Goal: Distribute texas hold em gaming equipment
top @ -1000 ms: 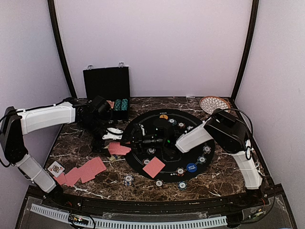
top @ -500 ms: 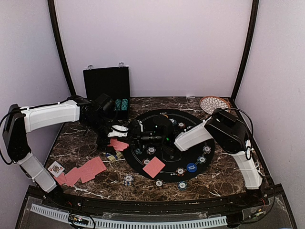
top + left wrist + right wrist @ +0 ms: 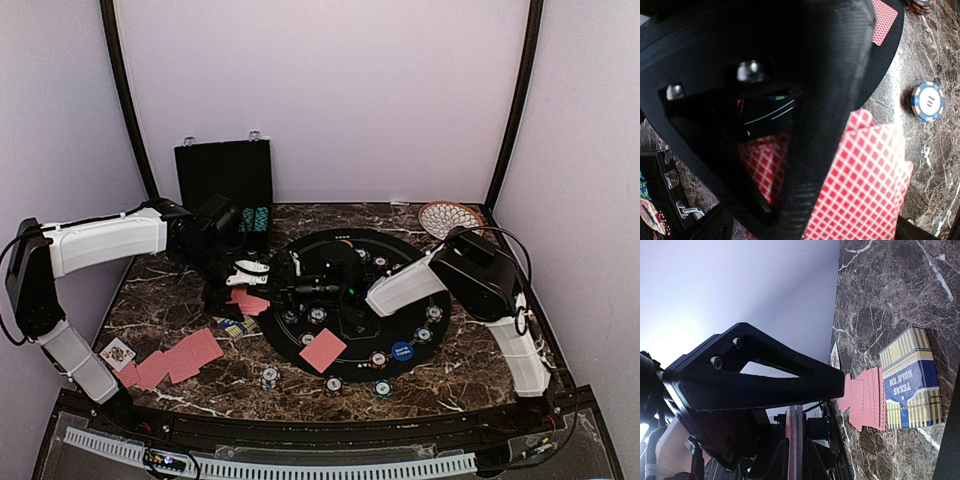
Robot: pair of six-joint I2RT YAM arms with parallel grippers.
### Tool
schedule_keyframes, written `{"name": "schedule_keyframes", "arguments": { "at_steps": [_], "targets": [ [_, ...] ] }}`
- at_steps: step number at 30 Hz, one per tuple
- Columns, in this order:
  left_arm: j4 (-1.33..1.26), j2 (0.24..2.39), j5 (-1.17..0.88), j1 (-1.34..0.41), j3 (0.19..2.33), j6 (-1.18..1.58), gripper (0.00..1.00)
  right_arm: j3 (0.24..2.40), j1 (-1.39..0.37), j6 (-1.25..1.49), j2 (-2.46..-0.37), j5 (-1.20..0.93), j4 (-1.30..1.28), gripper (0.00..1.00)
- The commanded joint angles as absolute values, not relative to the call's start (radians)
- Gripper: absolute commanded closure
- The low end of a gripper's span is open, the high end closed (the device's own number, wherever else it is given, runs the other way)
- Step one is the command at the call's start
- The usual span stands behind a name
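My left gripper (image 3: pixel 250 285) is open at a stack of red-backed cards (image 3: pixel 247 302) at the left rim of the black mat (image 3: pixel 310 245). In the left wrist view its finger (image 3: pixel 805 100) lies across the cards (image 3: pixel 865 185). My right gripper (image 3: pixel 292 285) is shut on that stack, pointing left. Its upper finger (image 3: pixel 790 375) is just above the stack's edge (image 3: pixel 795 440). A single red card (image 3: pixel 322 350), striped chips (image 3: pixel 378 360), a blue disc (image 3: pixel 402 351) and an orange disc (image 3: pixel 343 243) lie on the mat. No red triangle shows.
A fan of red cards (image 3: pixel 170 360) and a face-up card (image 3: pixel 117 352) lie front left. The card box (image 3: pixel 235 328) lies near the mat and shows in the right wrist view (image 3: pixel 912 382). A lone chip (image 3: pixel 269 377) lies in front. The open black case (image 3: pixel 223 175) and wicker plate (image 3: pixel 448 217) stand at the back.
My left gripper has moved right and slightly back, at the card stack in the right gripper's fingers. In the last half second almost nothing has moved.
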State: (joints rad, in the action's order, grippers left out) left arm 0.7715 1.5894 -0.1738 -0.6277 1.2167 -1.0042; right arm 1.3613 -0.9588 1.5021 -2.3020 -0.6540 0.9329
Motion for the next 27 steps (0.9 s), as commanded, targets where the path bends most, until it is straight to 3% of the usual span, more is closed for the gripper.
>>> {"name": "schedule_keyframes", "arguments": {
  "at_steps": [1,9,15,20,22,25,27],
  "targets": [
    [0.788,1.584,-0.203,-0.643,1.244,-0.99,0.03,1.39,-0.966,1.496,-2.29,-0.657,0.954,1.0],
    [0.795,1.579,-0.197,-0.65,1.219,-1.032,0.04,1.392,-0.966,1.508,-2.294,-0.663,0.975,1.0],
    [0.778,1.594,-0.164,-0.65,1.222,-1.019,0.15,1.375,-0.966,1.51,-2.289,-0.663,0.98,1.0],
    [0.793,1.601,-0.159,-0.65,1.238,-1.013,0.28,1.371,-0.965,1.511,-2.29,-0.658,0.979,1.0],
    [0.798,1.605,-0.161,-0.65,1.243,-1.008,0.36,1.376,-0.965,1.509,-2.29,-0.657,0.974,1.0],
    [0.808,1.618,-0.164,-0.65,1.253,-0.995,0.56,1.387,-0.965,1.505,-2.292,-0.655,0.962,1.0],
    [0.812,1.624,-0.161,-0.65,1.256,-0.99,0.59,1.396,-0.965,1.505,-2.293,-0.655,0.955,1.0]
  ]
}}
